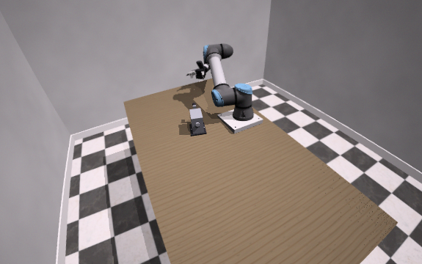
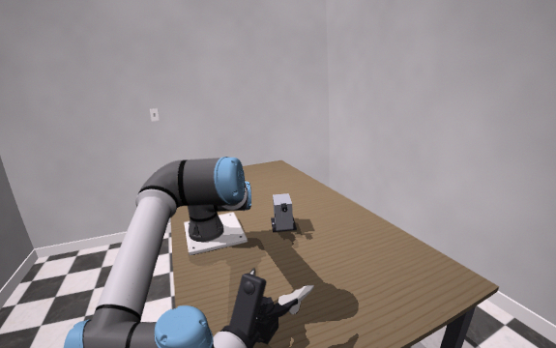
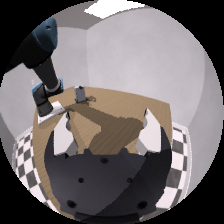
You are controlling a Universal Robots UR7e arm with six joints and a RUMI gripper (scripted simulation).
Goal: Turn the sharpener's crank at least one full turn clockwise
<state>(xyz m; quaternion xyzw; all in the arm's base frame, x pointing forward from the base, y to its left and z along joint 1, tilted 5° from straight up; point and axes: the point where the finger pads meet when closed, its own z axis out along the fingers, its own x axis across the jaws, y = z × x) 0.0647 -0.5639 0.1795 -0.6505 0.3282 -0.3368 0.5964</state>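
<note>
The sharpener [image 1: 197, 122] is a small grey box on a dark base, standing on the wooden table beside the arm's white base plate [image 1: 240, 122]. It also shows in the exterior view [image 2: 282, 213] and small in the wrist view [image 3: 80, 93]. A small dark part on its far side [image 1: 194, 105] may be the crank; I cannot make it out clearly. My gripper [image 1: 192, 74] hangs high above the far end of the table, well away from the sharpener. It is open and empty, with the fingers wide apart in the wrist view [image 3: 106, 131] and in the exterior view [image 2: 278, 290].
The arm's base [image 2: 205, 227] stands on the plate at the table's side edge. Grey walls close the room on the far sides. A checkered floor surrounds the table.
</note>
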